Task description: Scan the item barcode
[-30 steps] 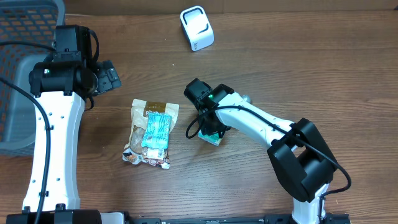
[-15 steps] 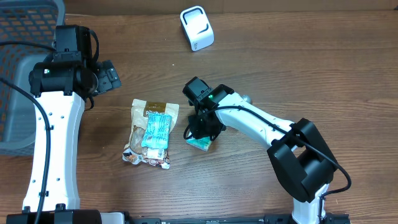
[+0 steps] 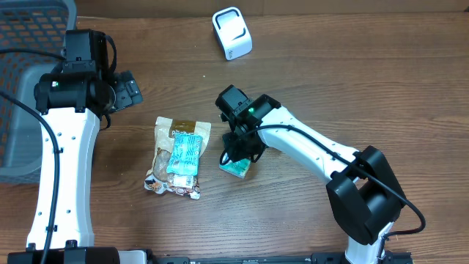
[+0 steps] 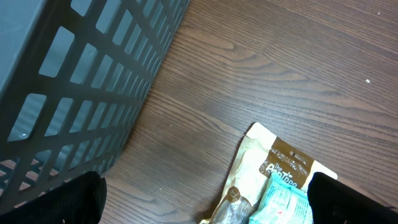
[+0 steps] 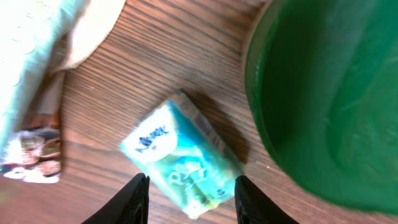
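Observation:
A small teal-and-white tissue pack (image 3: 236,168) (image 5: 183,155) lies flat on the wooden table. My right gripper (image 3: 239,149) (image 5: 191,199) hangs just above it. Its fingers (image 5: 138,198) stand apart on either side of the pack's near end, and the gripper is open. A white barcode scanner (image 3: 232,33) stands at the back of the table. My left gripper (image 3: 128,92) (image 4: 205,199) is wide open over bare wood at the left, with nothing between its fingertips (image 4: 62,198).
A brown-and-cream snack bag (image 3: 172,130) (image 4: 273,158) lies left of the tissue pack with a teal pouch (image 3: 185,152) (image 4: 283,200) on top. A grey slatted basket (image 3: 22,44) (image 4: 74,74) fills the far left. A large blurred green shape (image 5: 329,93) covers the right wrist view's upper right.
The right gripper moved the tissue pack a little left and toward the front, then its jaws widened off it. The left arm has not moved.

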Motion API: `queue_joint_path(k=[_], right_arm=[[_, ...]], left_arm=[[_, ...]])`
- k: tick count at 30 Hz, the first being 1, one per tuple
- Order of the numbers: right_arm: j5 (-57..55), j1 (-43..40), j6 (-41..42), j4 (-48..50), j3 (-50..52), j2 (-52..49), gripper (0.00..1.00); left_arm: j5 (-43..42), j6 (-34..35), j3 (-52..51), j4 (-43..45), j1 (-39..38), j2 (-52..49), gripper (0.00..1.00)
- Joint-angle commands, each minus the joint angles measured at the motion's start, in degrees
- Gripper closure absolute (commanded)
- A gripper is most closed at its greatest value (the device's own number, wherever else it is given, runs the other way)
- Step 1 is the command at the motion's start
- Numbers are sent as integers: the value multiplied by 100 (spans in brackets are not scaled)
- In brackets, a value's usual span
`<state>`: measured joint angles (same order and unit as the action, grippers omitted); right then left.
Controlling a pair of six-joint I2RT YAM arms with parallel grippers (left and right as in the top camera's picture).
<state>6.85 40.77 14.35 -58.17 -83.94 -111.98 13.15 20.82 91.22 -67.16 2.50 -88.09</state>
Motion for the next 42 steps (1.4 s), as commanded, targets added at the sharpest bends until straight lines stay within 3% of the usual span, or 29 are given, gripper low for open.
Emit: queue_joint_path(k=[1, 8, 14, 18, 25, 30, 42], right_arm=[[-286, 2, -223, 238, 407, 149, 58], [-304, 2, -216, 579, 852, 144, 57], [1001, 7, 326, 542, 846, 146, 64], [1252, 9, 457, 501, 846, 146, 65], [326, 9, 446, 584, 846, 146, 64], [275, 13, 31, 691, 848, 146, 61], [-382, 2, 35, 793, 466, 153, 59]], left_arm=[[76, -70, 52, 7, 11, 26, 0], [76, -70, 52, 7, 11, 26, 1], [76, -70, 52, 7, 11, 26, 0], [76, -70, 52, 7, 11, 26, 1], [76, -70, 52, 7, 11, 26, 0], [76, -70, 52, 7, 11, 26, 1], [76, -70, 52, 7, 11, 26, 1]])
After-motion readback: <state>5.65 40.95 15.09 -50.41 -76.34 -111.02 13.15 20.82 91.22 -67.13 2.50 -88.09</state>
